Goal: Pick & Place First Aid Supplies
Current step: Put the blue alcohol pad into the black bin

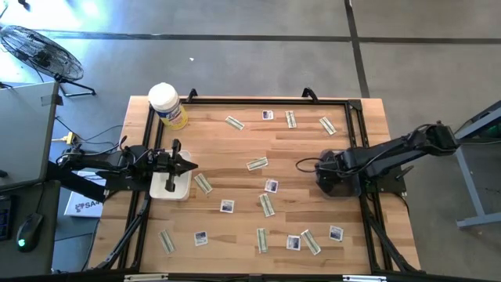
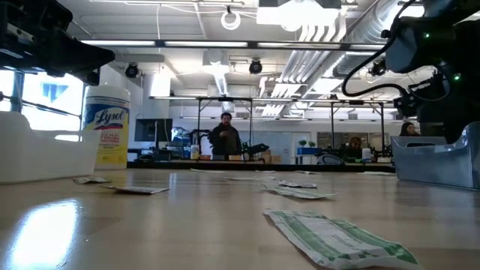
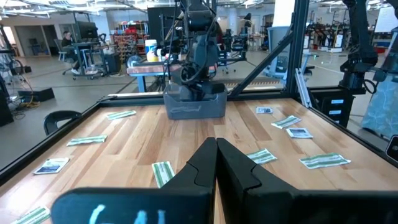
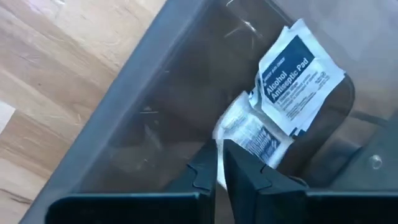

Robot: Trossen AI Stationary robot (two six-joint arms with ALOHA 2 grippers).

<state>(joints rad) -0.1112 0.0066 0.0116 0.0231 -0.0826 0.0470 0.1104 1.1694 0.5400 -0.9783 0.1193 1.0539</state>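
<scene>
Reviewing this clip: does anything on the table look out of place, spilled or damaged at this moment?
Nothing looks damaged. The first aid packets lie scattered loose at all angles over the table, presumably the set-up. The yellow canister stands upright at the far left corner. In the grey bin under the right gripper, two alcohol pads lie overlapped and slightly crumpled.

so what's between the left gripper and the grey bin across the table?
In the left wrist view, only bare wood between the left gripper and the grey bin; one strip lies just beside the line.

White blue-printed square packets (image 1: 227, 206) and greenish-tan wrapped strips (image 1: 257, 164), flat, scattered across the table.
</scene>
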